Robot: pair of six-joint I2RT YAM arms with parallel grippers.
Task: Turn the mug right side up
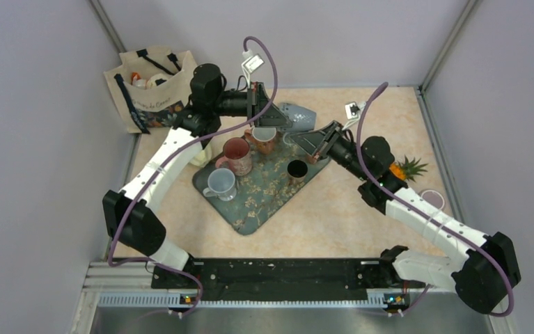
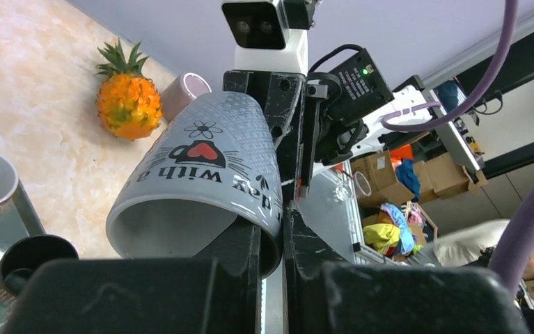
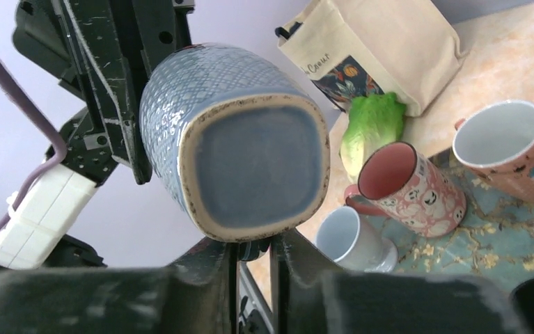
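The grey-blue mug (image 1: pixel 299 116) with a heart print is held on its side in the air above the tray's far corner. My left gripper (image 1: pixel 278 120) is shut on its rim, with one finger inside the mouth and one outside (image 2: pixel 281 209). The mug's open mouth faces the left wrist camera (image 2: pixel 201 167). Its flat base faces the right wrist camera (image 3: pixel 250 160). My right gripper (image 1: pixel 317 137) sits just under the base (image 3: pixel 253 247), almost shut and opening.
A floral tray (image 1: pixel 260 202) holds a pink mug (image 1: pixel 236 154), a white mug (image 1: pixel 221 184), a salmon mug (image 1: pixel 264 138) and a dark cup (image 1: pixel 296 170). A toy pineapple (image 1: pixel 406 168) and a pink cup (image 1: pixel 432 200) sit at the right. A tote bag (image 1: pixel 149 87) and a lettuce (image 3: pixel 372 129) are at the back left.
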